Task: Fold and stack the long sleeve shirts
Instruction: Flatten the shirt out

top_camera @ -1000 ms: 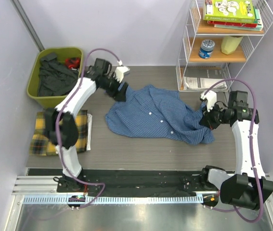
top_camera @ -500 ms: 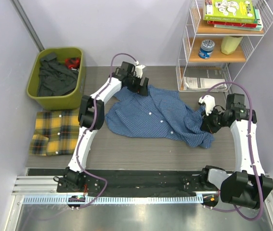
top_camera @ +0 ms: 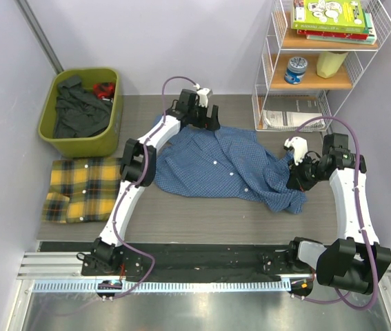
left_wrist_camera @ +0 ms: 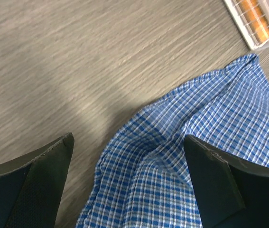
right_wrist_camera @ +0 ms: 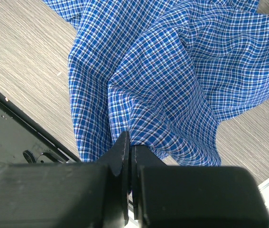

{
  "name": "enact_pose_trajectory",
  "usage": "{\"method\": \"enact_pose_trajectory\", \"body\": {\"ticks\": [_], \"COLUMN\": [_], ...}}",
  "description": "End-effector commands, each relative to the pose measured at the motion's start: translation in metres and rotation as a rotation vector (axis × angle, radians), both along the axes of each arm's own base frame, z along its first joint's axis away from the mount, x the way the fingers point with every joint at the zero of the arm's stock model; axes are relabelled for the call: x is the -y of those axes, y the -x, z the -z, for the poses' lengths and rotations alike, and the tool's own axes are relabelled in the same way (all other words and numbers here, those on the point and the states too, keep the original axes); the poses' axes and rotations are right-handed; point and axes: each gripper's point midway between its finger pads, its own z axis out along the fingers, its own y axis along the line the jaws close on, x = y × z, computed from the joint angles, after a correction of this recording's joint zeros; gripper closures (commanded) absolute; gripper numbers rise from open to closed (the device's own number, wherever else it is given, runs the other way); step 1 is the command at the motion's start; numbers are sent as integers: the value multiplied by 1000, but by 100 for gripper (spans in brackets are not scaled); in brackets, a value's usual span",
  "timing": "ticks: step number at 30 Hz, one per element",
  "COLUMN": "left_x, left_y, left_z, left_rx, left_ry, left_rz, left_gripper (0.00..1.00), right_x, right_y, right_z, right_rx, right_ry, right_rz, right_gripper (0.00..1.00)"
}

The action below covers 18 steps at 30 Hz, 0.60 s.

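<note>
Blue shirt (top_camera: 216, 165) lies spread out and crumpled in the middle of the table (top_camera: 202, 214), a bit to the right. Your left gripper (top_camera: 205, 118) is at the far edge of it. Its fingers (left_wrist_camera: 44, 190) are wide apart over the cloth. Your right gripper (top_camera: 297, 181) is at the right end of the shirt, and it is pinched tight on a fold of the blue cloth. You can see the yellow shirt (top_camera: 81, 189) folded flat at the near left, well apart from the blue one. It lies just beside the green bin (top_camera: 47, 124), which has dark clothes (top_camera: 78, 110) inside.
</note>
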Motion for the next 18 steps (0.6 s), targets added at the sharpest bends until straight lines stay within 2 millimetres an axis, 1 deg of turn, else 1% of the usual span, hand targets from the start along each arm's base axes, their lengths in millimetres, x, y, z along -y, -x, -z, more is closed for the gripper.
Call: {"method": "enact_pose_trajectory", "body": {"ticks": [1, 2, 5, 6, 8, 9, 10, 11, 12, 14, 15, 16, 17, 18], "left_x": [23, 32, 42, 42, 42, 41, 41, 41, 43, 45, 48, 50, 52, 53], "left_y": [-10, 2, 27, 34, 39, 42, 44, 46, 49, 45, 43, 35, 33, 32], "left_z": [-30, -24, -12, -7, -2, 2, 3, 2, -3, -19, -42, -65, -86, -109], "left_rx": [85, 48, -68, -103, -144, -168, -184, -189, -189, -146, -112, -53, -45, -14], "left_ry": [81, 104, 129, 126, 124, 120, 123, 127, 140, 160, 194, 245, 300, 339], "left_rz": [34, 83, 137, 144, 133, 129, 129, 136, 159, 181, 193, 203, 201, 215], "left_gripper": [5, 6, 10, 13, 17, 22, 24, 29, 44, 62, 76, 82, 89, 99], "right_x": [1, 2, 4, 5, 5, 5, 5, 6, 6, 7, 8, 9, 10, 12], "right_y": [0, 0, -2, -3, -4, -6, -6, -6, -7, -8, -10, -12, -15, -20], "right_z": [-1, -1, 1, 1, 1, 1, 1, 2, 3, 4, 4, 4, 3, 2], "right_rx": [-3, -5, -15, -13, -9, -5, -1, -4, -5, -5, -2, 0, 4, 7], "right_ry": [3, 5, 14, 17, 17, 20, 20, 23, 26, 29, 32, 34, 37, 41], "right_rz": [9, 7, 8, 3, -1, -1, -4, -4, -6, -10, -11, -10, -8, -4], "right_gripper": [99, 99, 99, 99, 99, 99, 99, 99, 99, 99, 99, 99, 99, 99]}}
